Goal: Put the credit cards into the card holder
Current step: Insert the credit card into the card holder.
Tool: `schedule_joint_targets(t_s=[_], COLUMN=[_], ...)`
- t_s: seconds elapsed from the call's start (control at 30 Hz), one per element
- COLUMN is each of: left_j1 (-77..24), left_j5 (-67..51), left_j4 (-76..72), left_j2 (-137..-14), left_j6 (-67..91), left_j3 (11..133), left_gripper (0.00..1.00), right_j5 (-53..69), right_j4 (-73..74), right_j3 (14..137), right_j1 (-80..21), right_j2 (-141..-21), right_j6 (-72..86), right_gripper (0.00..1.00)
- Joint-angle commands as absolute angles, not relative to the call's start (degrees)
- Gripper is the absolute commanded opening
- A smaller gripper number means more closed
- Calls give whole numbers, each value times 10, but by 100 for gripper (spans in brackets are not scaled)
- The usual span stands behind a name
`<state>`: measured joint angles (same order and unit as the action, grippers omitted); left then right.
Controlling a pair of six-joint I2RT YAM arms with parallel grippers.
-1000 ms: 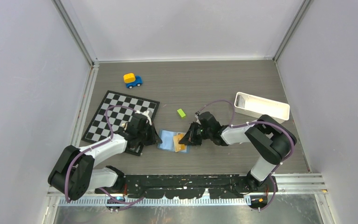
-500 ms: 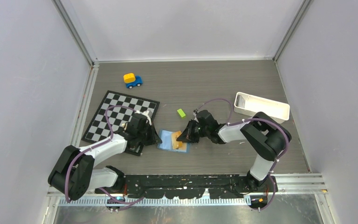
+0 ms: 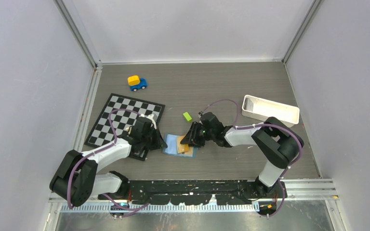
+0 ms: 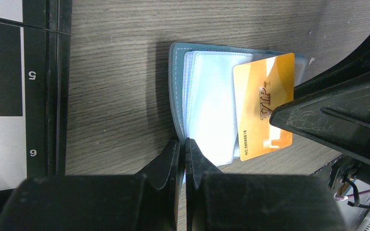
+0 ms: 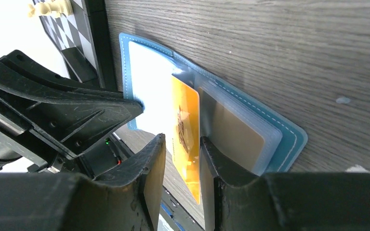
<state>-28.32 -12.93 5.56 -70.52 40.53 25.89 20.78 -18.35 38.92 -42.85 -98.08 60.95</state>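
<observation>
Gold card (image 4: 265, 106) deeper in card holder (image 4: 207, 110)

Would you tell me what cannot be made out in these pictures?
- Right wrist: the right gripper straddles the gold card; its fingers hide part of the card holder.
- Left wrist: the same fingers cover part of the card's right edge, so whether it has entered a slot is unclear.
- Top external: the card holder is too small to show its slots.

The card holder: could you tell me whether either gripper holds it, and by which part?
The left gripper is shut on the card holder, pinching the edge nearest that arm. The right gripper only straddles the gold card, jaws apart.
</observation>
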Motion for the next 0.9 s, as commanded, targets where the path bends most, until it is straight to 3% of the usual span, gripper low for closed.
schedule_joint_targets(t_s=[0.0,0.2,0.87], left_j1=[-280,-280,-280], left_j5=[-132,-133,-134], left_j4=[55,54,56], left_j2=[-695,-696,-690], left_j6=[406,406,405], left_j3=[254,255,252], left_gripper=[0,0,0], right_j5=[130,88,83], right_j4=[-26,66,72], right_j3=[388,408,466], right_j1=[-435,-451,-487], right_j2=[-966,-936,-985], right_j6=[562,538,569], right_gripper=[38,39,33])
